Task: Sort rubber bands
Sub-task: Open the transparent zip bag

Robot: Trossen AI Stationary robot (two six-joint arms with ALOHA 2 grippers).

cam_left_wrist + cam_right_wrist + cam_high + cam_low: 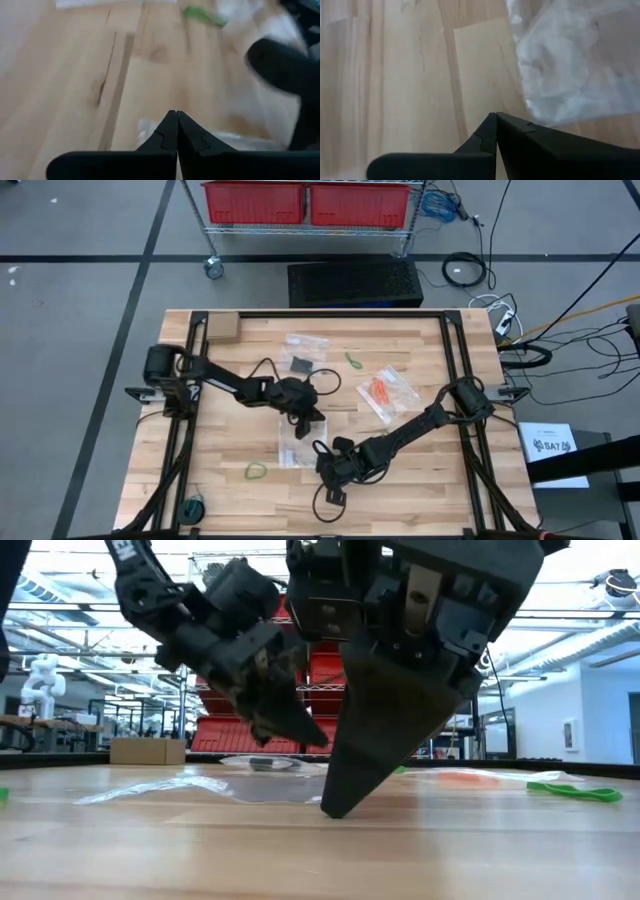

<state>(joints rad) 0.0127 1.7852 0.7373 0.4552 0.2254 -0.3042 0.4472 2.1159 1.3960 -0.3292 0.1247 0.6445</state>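
Two end effectors close together above scattered bands

Two dark arms near each other mid-desk from overhead: left end effector (pixel 316 418) and right end effector (pixel 322 461) flank a clear plastic zip bag (pixel 296 442), likely to work it. Thin green rubber-band loops (pixel 255 471) lie apart; orange-red ones (pixel 380 391) sit bagged. At desk level, right's tip touches the pale wooden desk (pixel 150 840). Both wrist views show fingers together, holding nothing.

The middle of the worktop (pixel 420 490) is crowded: the left gripper (pixel 316 420) and right gripper (pixel 322 465), both with fingers together, sit close, with a clear bag (pixel 296 442) between them. Bare wood lies toward the near-right corner. A green band (pixel 255 471) lies near-left, possibly beside a cable.
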